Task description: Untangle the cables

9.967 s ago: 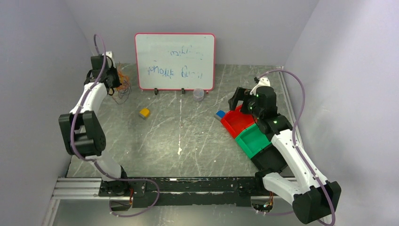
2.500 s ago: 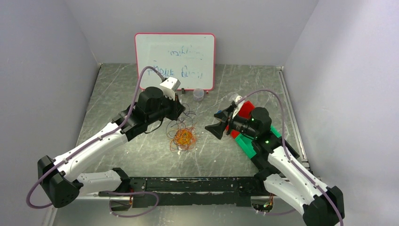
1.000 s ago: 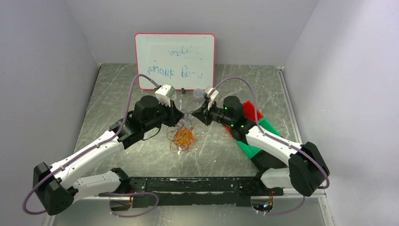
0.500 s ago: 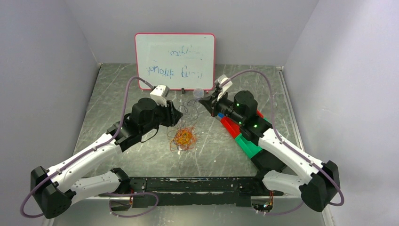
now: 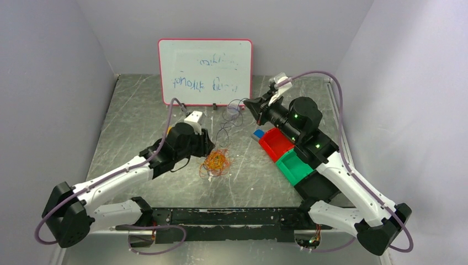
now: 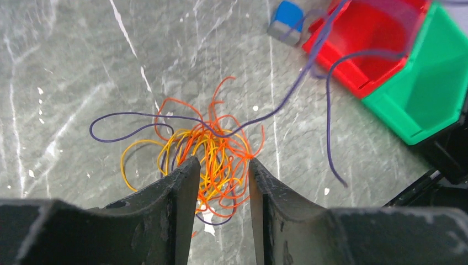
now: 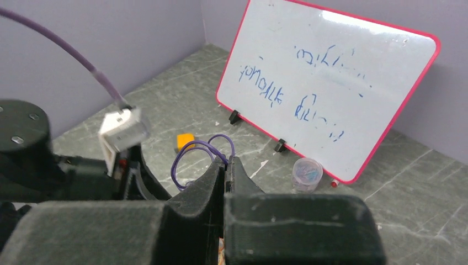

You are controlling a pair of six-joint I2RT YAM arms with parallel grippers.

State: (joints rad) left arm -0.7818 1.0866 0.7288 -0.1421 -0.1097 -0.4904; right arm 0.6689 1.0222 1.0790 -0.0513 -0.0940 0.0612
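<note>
- left claw (image 6: 222, 162): over the worktop (image 5: 138, 105), centre-left of the top view. Jaws are part-way apart and released, with nothing gripped. In the left wrist view the two fingers appear one to each side of the tangle (image 6: 212, 149). I cannot tell whether the tips touch the wires. My reading: it sits there to pin or take hold of the bundle, so the bundle does not travel with the pull from the other side.

- tangle: lies on the worktop just right of the left claw, a small knot of orange, yellow and some red strands.

- purple cable (image 6: 298, 79): leaves the knot and climbs toward the upper right of the left wrist view. It is off the worktop and curved, so it looks slack. In the top view it rises toward the right claw, with slack loops hanging in front of the whiteboard (image 5: 205, 70).

- right claw (image 7: 226, 164): raised, upper centre-right of the top view, and clenched on the purple cable. A loop of the cable stands out just past the fingertips in the right wrist view. It is held high and away from the knot, presumably to draw this one strand clear of the others.

- red bin (image 5: 277, 142), green bin (image 5: 296, 164): right of the knot, side by side and touching, with a blue block (image 5: 258, 133) beside the red one. I judge they play no part in this step.
</note>
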